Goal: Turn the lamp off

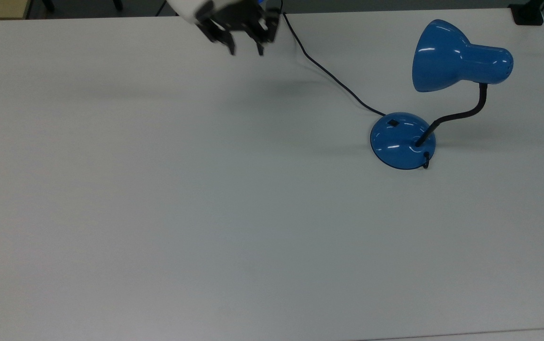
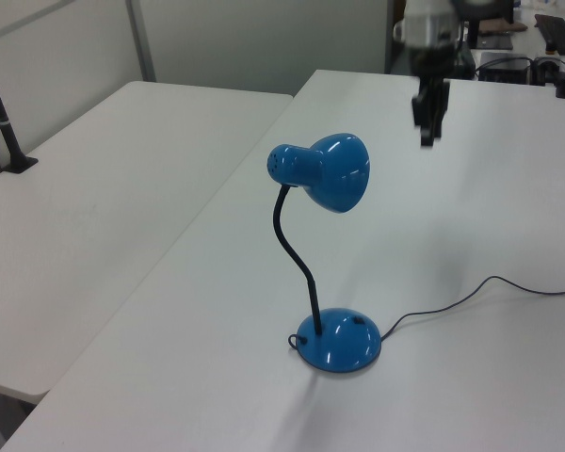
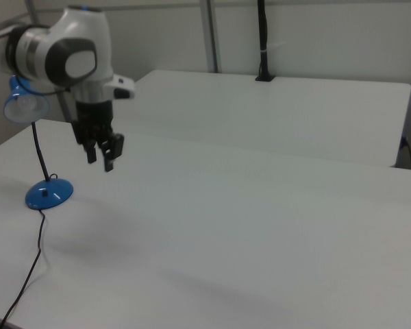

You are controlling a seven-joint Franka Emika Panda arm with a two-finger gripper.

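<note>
The lamp stands at the top view's right, with a glossy blue bell shade, a black bendy neck and a round blue base. A small black switch sits on the base. My gripper hangs in the air far to the top view's upper left of the lamp, open and holding nothing. In the left view the gripper is high behind the shade, well above the base. In the right view the gripper hovers to the right of the base.
The lamp's black cord runs from the base across the white table to its far edge. A second white table stands alongside. A black post rises at the back of the right view.
</note>
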